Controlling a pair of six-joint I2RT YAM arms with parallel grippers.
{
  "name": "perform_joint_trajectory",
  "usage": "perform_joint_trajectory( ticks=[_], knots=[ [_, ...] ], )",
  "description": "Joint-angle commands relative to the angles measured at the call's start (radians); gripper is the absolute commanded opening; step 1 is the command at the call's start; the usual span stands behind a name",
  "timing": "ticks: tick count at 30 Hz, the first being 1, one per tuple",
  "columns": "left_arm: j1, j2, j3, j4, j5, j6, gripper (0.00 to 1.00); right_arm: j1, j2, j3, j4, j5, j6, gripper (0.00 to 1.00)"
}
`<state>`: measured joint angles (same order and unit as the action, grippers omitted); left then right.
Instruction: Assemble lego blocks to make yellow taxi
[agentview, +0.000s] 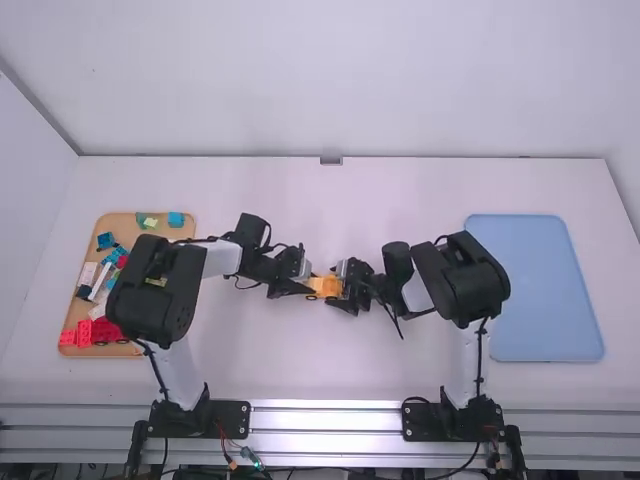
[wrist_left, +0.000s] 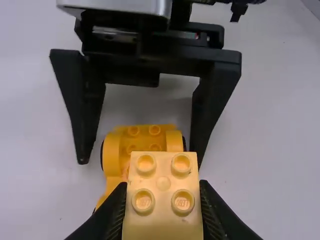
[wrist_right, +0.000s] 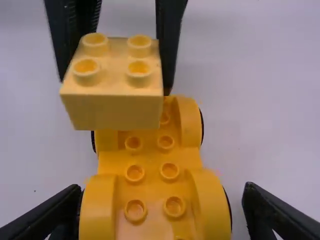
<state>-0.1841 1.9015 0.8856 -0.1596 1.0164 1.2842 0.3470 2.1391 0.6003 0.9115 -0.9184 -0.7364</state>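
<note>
Robot lab, pretty sure: two arms (agentview: 160, 290) on metal rails (agentview: 325, 420), white table (agentview: 300, 370) under the left claw (agentview: 309, 289), white wall (agentview: 300, 80) beyond it.

1 blue tray (agentview: 545, 285) (far right), 1 tan tray (agentview: 115, 225) with red blocks (agentview: 84, 333)

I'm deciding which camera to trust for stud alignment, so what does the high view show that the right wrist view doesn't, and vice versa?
High view: the tan tray with assorted blocks, the blue tray, and both arms' bases.

Right wrist view: the four studs on the pale yellow block, and the paired studs along the yellow wheeled base.

Both: that yellow wheeled base, with the left claw at one end and the right claw at the other.
</note>
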Motion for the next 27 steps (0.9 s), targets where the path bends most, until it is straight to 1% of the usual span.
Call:
perform_joint_trajectory(
  ticks=[1,2,3,4,5,6,12,14,16,19,22,27],
  knots=[
    [0.0,-0.018,0.003,-0.003,0.012,-0.02,0.02,-0.001,0.011,-0.006,-0.001,-0.024,-0.024,0.76],
    [0.0,-0.018,0.003,-0.003,0.01,-0.021,0.02,-0.001,0.011,-0.005,-0.002,-0.027,-0.024,0.71],
    [0.0,-0.018,0.003,-0.003,0.009,-0.021,0.01,0.0,0.011,-0.005,-0.002,-0.027,-0.024,0.69],
    [0.001,-0.018,0.002,-0.005,0.003,-0.025,0.02,0.002,0.011,-0.003,-0.002,-0.027,-0.024,0.61],
    [0.0,-0.018,0.002,-0.006,-0.005,-0.026,0.01,0.002,0.011,-0.003,0.0,-0.027,-0.024,0.59],
    [0.0,-0.018,0.002,-0.008,-0.013,-0.035,0.02,0.002,0.011,-0.005,0.0,-0.027,-0.025,0.55],
    [0.001,-0.018,0.002,-0.01,-0.023,-0.039,0.02,0.0,0.011,-0.022,0.0,-0.031,-0.032,0.54],
    [0.0,-0.018,0.002,-0.011,-0.023,-0.04,0.02,0.0,0.011,-0.038,0.0,-0.062,-0.077,0.53],
    [0.001,-0.018,0.001,-0.011,-0.022,-0.039,0.02,0.0,0.011,-0.046,0.008,-0.077,-0.082,0.54],
    [0.0,-0.014,-0.005,-0.008,-0.008,-0.039,0.02,0.0,0.011,-0.058,0.04,-0.06,-0.045,0.55],
    [0.001,-0.015,-0.021,-0.007,-0.013,-0.039,0.02,0.0,0.011,-0.074,0.105,-0.02,0.031,0.57],
    [0.001,-0.015,-0.027,0.0,-0.013,-0.039,0.02,0.0,0.011,-0.078,0.117,-0.016,0.034,0.57]
  ],
)
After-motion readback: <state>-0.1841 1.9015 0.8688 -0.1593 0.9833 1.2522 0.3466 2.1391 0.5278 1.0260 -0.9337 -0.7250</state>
